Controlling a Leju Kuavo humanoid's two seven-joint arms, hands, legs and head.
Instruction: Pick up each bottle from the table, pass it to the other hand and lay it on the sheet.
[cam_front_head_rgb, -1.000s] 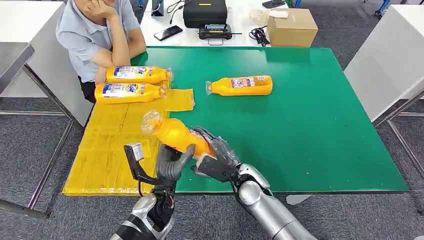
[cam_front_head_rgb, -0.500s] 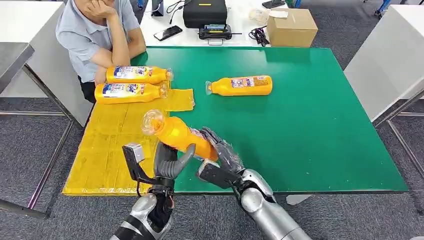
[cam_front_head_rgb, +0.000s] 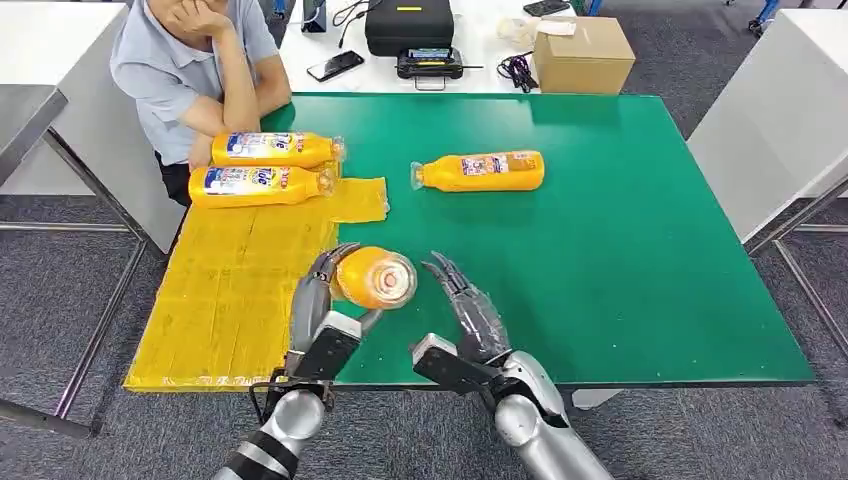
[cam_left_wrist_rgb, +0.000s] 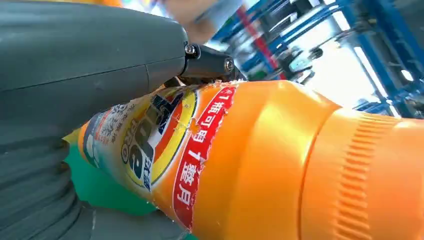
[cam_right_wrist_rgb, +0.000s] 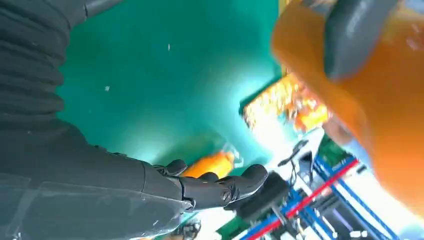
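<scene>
The green surface (cam_front_head_rgb: 620, 250) stands in a grey-carpeted room, and a yellow sheet (cam_front_head_rgb: 230, 290) covers its corner nearest the seated person (cam_front_head_rgb: 190, 70), who leans an elbow on the surface's edge. Two orange bottles already lie on the sheet at the end beside that person: the farther bottle (cam_front_head_rgb: 275, 149) and, just beside it on the side toward the robot, the nearer bottle (cam_front_head_rgb: 262, 185), both lengthwise with their caps pointing to the bare green. A lone bottle (cam_front_head_rgb: 480, 171) lies on its side on the green, well apart from the sheet, its cap turned toward it.

Close to the robot's edge of the surface, right where the sheet meets the green, the left hand (cam_front_head_rgb: 322, 315) grasps the held bottle (cam_front_head_rgb: 375, 278), which is lifted off the surface with its clear cap facing up at the head camera. In the left wrist view the label of that bottle (cam_left_wrist_rgb: 280, 165) shows between the index finger and the thumb. The right hand (cam_front_head_rgb: 470, 320) is just beside it on the side away from the sheet, released, its fingers spread and straight and not touching the bottle. The right wrist view shows those fingers (cam_right_wrist_rgb: 220, 190) extended in the air over the green, with nothing in them.

Beyond the surface, on a white table, sit a cardboard box (cam_front_head_rgb: 583, 52) and a black case (cam_front_head_rgb: 410, 25).
</scene>
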